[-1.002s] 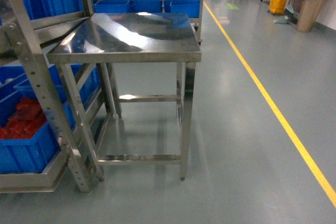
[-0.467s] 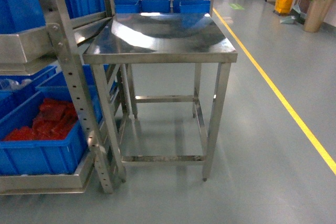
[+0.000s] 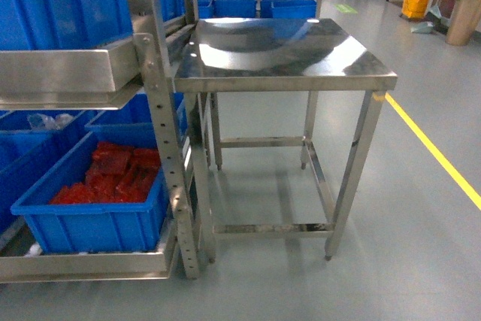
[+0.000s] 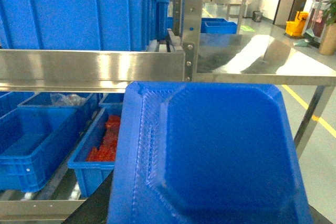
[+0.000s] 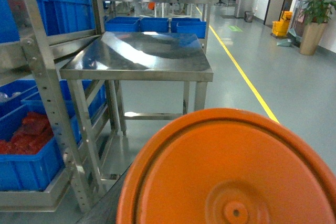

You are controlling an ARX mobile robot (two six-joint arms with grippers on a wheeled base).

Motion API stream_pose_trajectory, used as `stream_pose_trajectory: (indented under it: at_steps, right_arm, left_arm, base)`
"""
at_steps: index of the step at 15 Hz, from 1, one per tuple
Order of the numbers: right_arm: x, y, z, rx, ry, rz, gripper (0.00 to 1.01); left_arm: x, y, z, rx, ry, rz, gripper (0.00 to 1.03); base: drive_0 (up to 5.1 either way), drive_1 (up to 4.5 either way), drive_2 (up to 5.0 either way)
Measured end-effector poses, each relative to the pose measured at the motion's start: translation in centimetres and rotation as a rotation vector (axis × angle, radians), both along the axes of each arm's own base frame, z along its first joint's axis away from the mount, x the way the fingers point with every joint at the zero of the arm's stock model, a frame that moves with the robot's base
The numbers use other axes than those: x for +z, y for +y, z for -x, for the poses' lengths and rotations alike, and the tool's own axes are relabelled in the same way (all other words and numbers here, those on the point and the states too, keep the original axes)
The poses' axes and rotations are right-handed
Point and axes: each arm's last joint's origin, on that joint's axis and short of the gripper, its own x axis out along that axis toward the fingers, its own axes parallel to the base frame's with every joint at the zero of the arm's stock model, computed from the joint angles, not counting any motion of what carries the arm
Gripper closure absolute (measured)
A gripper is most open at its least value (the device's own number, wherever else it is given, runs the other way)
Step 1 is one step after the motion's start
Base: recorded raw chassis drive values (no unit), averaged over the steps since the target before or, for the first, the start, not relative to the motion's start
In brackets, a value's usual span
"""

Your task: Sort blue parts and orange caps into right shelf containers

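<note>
Here, crate (image 3: 90, 216) lengthwise into shelf (image 3: 83, 264).

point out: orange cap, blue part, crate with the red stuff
orange cap (image 5: 231, 171): right wrist view, centre of its top face.
blue part (image 4: 220, 150): left wrist view, flat middle panel.
crate with red parts (image 3: 90, 227): head view, front wall, bottom shelf.

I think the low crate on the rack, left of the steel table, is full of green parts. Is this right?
Not quite: the parts are red, not green. The head view shows them in the low crate on the rack, left of the steel table.
</note>
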Motion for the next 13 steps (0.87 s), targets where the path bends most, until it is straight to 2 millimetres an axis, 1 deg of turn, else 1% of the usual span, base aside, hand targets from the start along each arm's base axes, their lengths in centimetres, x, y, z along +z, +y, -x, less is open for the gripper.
stream_pose_trajectory:
  at_steps: [13]
  right_arm:
    - [0.00,0.00,0.00,0.000,0.000,0.000,0.58]
  left_arm:
    - [-0.01,0.00,0.00,-0.001,0.001,0.000,0.61]
  base:
    - [-5.0,2.34,2.3]
